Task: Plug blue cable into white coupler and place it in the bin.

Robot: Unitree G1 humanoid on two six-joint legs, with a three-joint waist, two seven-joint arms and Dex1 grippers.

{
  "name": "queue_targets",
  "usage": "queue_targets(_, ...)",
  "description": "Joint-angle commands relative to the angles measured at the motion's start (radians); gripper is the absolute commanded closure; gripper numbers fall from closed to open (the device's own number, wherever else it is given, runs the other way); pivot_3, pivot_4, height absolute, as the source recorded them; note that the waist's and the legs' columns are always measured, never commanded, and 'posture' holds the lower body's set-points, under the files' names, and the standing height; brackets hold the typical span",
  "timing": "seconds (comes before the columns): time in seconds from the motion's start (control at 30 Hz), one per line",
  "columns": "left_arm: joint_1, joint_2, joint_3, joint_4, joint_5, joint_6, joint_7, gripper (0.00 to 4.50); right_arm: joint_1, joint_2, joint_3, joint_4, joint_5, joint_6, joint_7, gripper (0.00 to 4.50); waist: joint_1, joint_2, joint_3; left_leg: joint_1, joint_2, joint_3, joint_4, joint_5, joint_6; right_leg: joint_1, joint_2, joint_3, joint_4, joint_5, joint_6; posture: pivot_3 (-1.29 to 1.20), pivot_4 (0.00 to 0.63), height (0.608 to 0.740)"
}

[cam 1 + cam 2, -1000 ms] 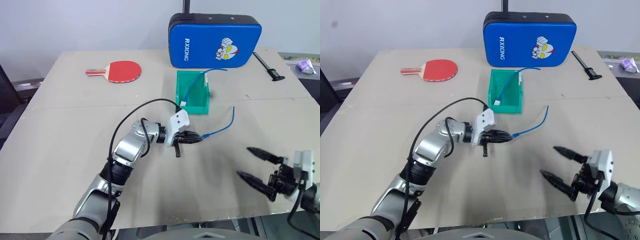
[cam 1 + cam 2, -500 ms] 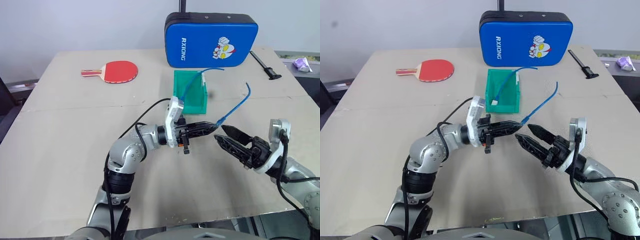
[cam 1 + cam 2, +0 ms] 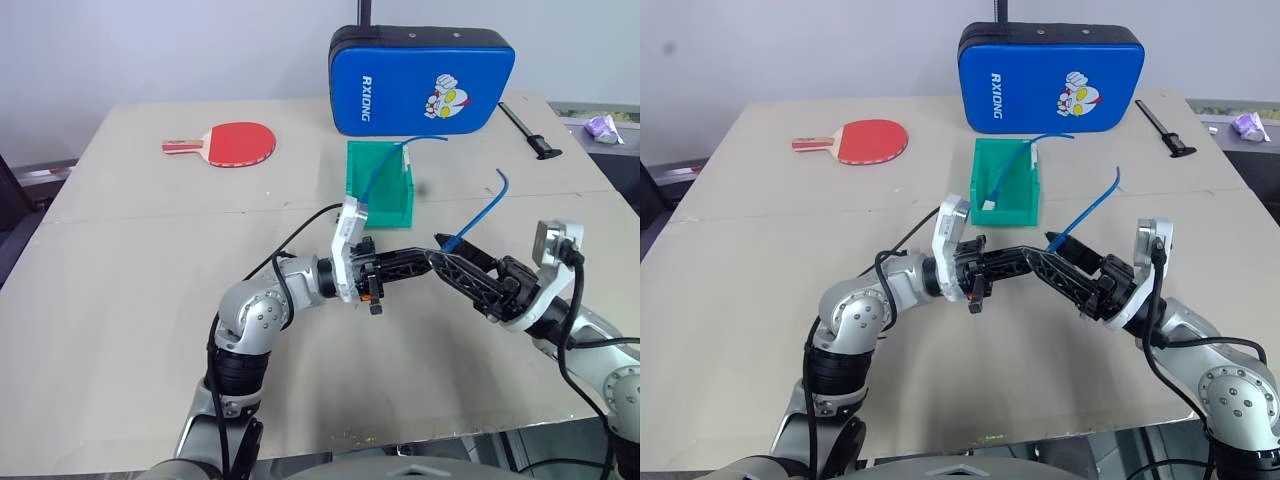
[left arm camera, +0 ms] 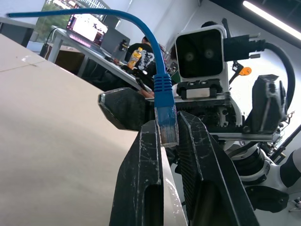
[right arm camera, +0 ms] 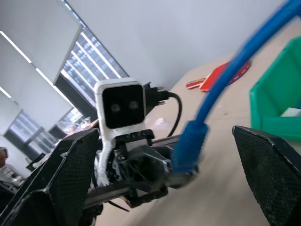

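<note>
My left gripper point(image 3: 424, 256) is shut on the clear plug at one end of the blue cable point(image 3: 481, 211), held above the middle of the table. From the plug the cable curves up and away to the right with its far end free. In the left wrist view the plug point(image 4: 168, 132) is pinched between my two fingers point(image 4: 146, 155). My right gripper point(image 3: 437, 250) meets the left one tip to tip. It is open, with a finger on either side of the cable's blue boot point(image 5: 188, 141). The green bin point(image 3: 412, 200) stands just behind. The white coupler is in the bin.
Inside the bin lies a second blue cable point(image 3: 386, 165) with a white block point(image 3: 365, 207) on its end. A blue padded case point(image 3: 422, 80) stands at the back, a red paddle point(image 3: 240, 143) at the back left, and a black tool point(image 3: 530, 130) at the back right.
My left gripper lifted the cable end off the table and rolled. My right arm rose from the front right and swung left until its fingers came around the cable by the left gripper.
</note>
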Motion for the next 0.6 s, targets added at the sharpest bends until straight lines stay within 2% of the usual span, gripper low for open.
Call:
queue_targets(0.03,0.001,0.001,-0.009,-0.033,-0.029,-0.004,-0.002,4.50,-0.015,0.007,-0.003,-0.026,0.038,-0.007,-0.001,1.85,0.000,0.000,0.000,0.000,0.000,0.000,0.000,0.000,0.000,0.000,0.000,0.000,0.000,0.000,0.000,0.00,0.150,0.740)
queue_targets(0.13,0.003,0.004,-0.009,-0.035,-0.033,-0.003,0.005,4.50,-0.018,0.008,-0.001,-0.030,0.046,-0.005,-0.006,3.45,0.000,0.000,0.000,0.000,0.000,0.000,0.000,0.000,0.000,0.000,0.000,0.000,-0.001,0.000,0.000,0.00,0.150,0.740)
queue_targets(0.2,0.004,0.008,-0.009,-0.035,-0.040,-0.001,0.012,4.50,-0.023,0.011,-0.001,-0.028,0.051,-0.007,-0.013,4.30,-0.001,0.000,0.000,0.000,0.000,0.000,0.000,0.000,0.000,0.000,0.000,0.001,0.000,0.000,0.000,0.00,0.150,0.740)
queue_targets(0.4,0.006,0.011,-0.001,-0.027,-0.051,-0.017,0.031,4.50,-0.035,0.004,0.007,-0.020,0.061,0.001,-0.011,4.35,0.000,0.000,0.000,0.000,-0.001,0.000,0.000,0.000,0.000,0.000,0.000,0.001,0.000,0.000,0.000,0.00,0.150,0.740)
queue_targets(0.47,0.005,0.012,-0.001,-0.022,-0.043,-0.034,0.032,3.54,-0.041,0.005,0.009,-0.016,0.063,0.004,-0.014,4.35,0.000,0.000,0.000,0.000,-0.001,0.000,0.000,0.000,0.000,0.000,0.000,0.001,0.000,0.000,0.000,0.00,0.150,0.740)
queue_targets(0.5,0.008,0.014,-0.001,-0.025,-0.043,-0.036,0.031,3.14,-0.044,0.006,0.010,-0.013,0.063,0.004,-0.015,4.35,-0.001,0.000,0.000,0.000,-0.001,0.000,0.000,0.000,0.000,0.000,0.000,0.001,0.000,0.000,0.000,0.00,0.150,0.740)
queue_targets(0.53,0.012,0.016,-0.001,-0.029,-0.045,-0.036,0.030,2.95,-0.048,0.008,0.011,-0.009,0.063,0.004,-0.016,4.35,-0.001,0.000,0.000,0.000,-0.001,0.000,0.000,0.000,0.000,0.000,0.000,0.001,0.000,0.000,0.000,0.00,0.150,0.740)
queue_targets(0.57,0.015,0.017,-0.001,-0.033,-0.047,-0.039,0.032,2.35,-0.053,0.010,0.012,-0.004,0.064,0.004,-0.017,4.35,-0.001,0.000,0.000,0.000,-0.001,0.000,0.000,0.000,0.000,0.000,0.000,0.001,0.000,0.000,0.000,0.00,0.150,0.740)
queue_targets(0.6,0.020,0.019,0.001,-0.040,-0.051,-0.039,0.034,2.02,-0.058,0.011,0.012,0.001,0.065,0.005,-0.017,4.35,-0.001,0.000,0.000,0.000,-0.001,0.000,-0.001,0.000,0.000,0.000,0.000,0.001,0.000,0.000,0.000,0.00,0.150,0.740)
